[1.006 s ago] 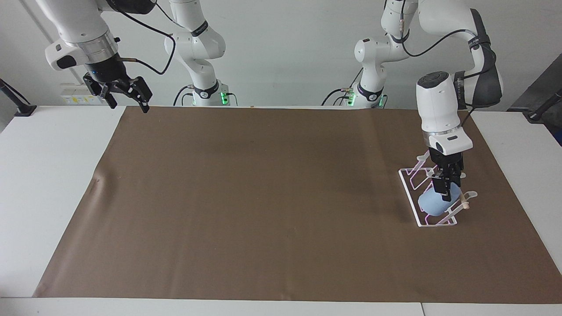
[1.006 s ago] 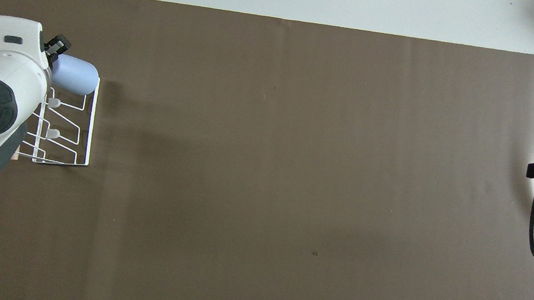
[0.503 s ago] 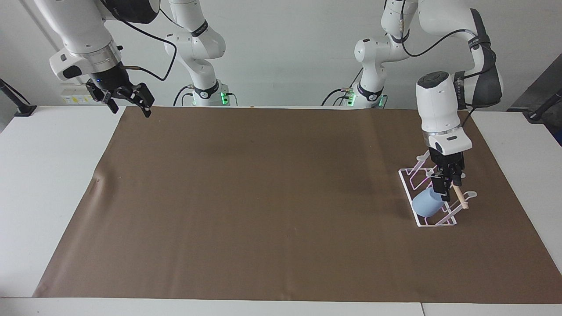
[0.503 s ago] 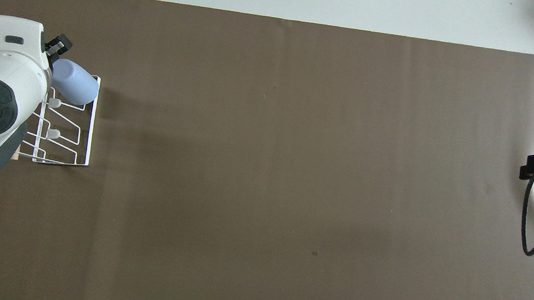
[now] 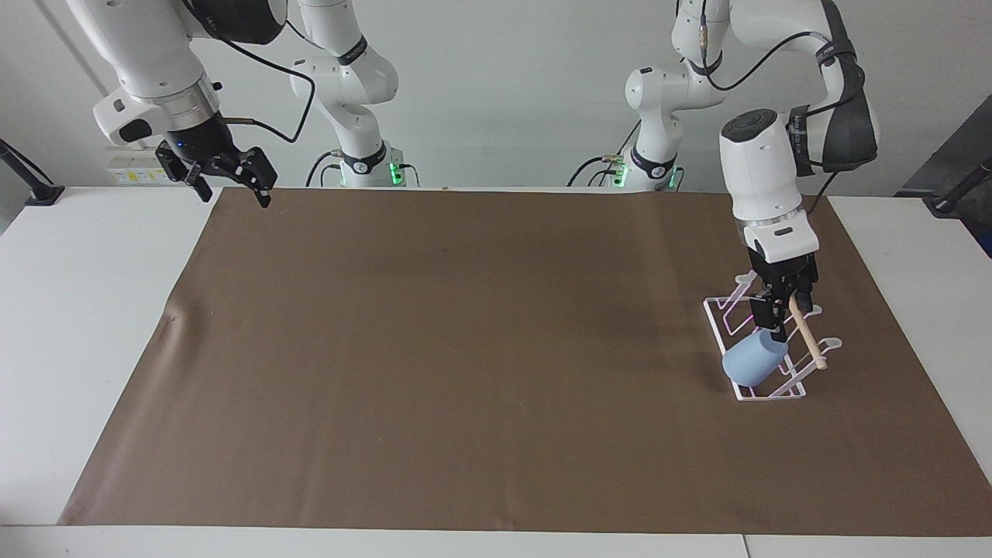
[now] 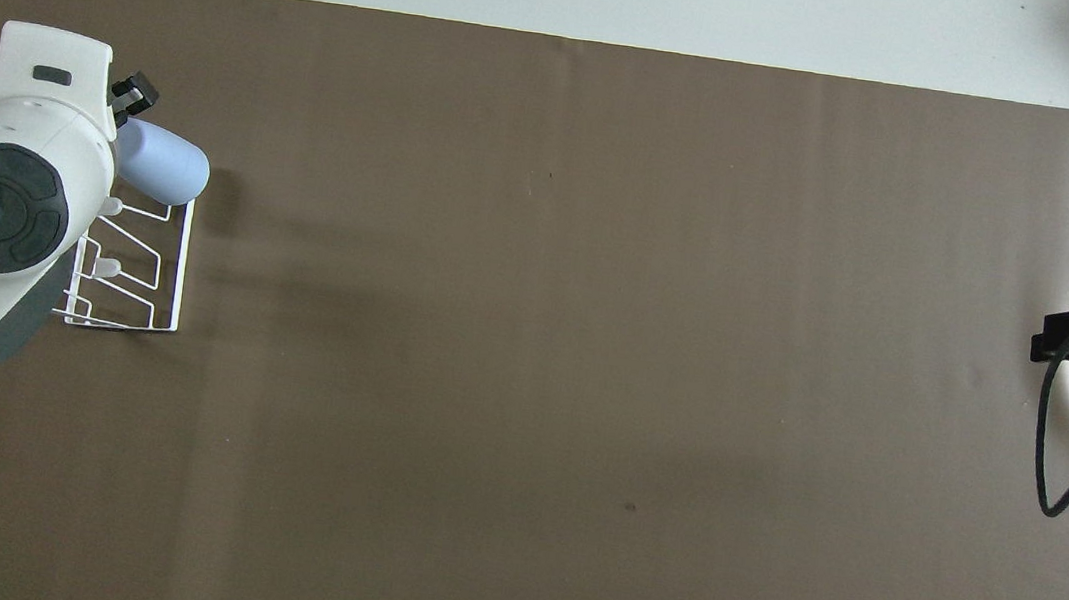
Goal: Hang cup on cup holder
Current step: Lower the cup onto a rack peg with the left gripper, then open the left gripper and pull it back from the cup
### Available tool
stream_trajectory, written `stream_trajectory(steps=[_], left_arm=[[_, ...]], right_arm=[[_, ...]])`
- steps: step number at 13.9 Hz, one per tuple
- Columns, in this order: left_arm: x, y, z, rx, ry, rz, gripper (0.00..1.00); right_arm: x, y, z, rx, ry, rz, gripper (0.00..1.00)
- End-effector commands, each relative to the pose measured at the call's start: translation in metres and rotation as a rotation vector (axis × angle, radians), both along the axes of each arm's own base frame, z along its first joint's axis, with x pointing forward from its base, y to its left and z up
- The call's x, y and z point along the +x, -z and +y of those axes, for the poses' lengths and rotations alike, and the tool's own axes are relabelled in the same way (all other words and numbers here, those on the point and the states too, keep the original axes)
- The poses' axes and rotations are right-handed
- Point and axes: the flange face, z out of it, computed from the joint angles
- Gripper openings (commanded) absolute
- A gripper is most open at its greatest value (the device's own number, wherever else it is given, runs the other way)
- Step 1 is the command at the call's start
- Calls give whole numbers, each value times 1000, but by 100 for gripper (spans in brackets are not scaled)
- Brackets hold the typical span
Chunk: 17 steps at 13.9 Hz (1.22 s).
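Cup (image 5: 753, 361) sits tilted on the cup holder (image 5: 763, 394) at the left arm's end of the table, over 1 prong; hanging looks done. Left gripper (image 5: 780, 325) is just above it, jaws parted, gripping nothing. Right gripper (image 5: 229, 178) waits open. Next: lift straight clear without snagging the rack

Bright, even light from above; soft shadows on the brown mat (image 5: 465, 349); both views sharp.
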Motion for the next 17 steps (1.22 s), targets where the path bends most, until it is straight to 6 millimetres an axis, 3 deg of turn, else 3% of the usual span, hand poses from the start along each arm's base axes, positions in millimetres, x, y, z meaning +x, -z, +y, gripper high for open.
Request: stream_trajectory(steps=[1,5,7,9,14,17], left_arm=[[-10,-29,-26,-13,-12,30,89],[-18,-71,-57,-60,84,162,90],[-22,-88,-62,-78,147,230,92],[-29,-99,-62,-73,253,310,100],[-38,-138,-30,-109,495,448,100],[-43,-147,-14,-135,576,519,100]], right_arm=[[-3,3,-4,21,-18,1,100],[-3,3,-4,21,-15,0,100],[-4,3,-4,22,-21,4,100],[-5,3,-4,23,-25,10,100],[-6,3,-7,24,-60,11,100],[-5,3,-7,24,-59,6,100]])
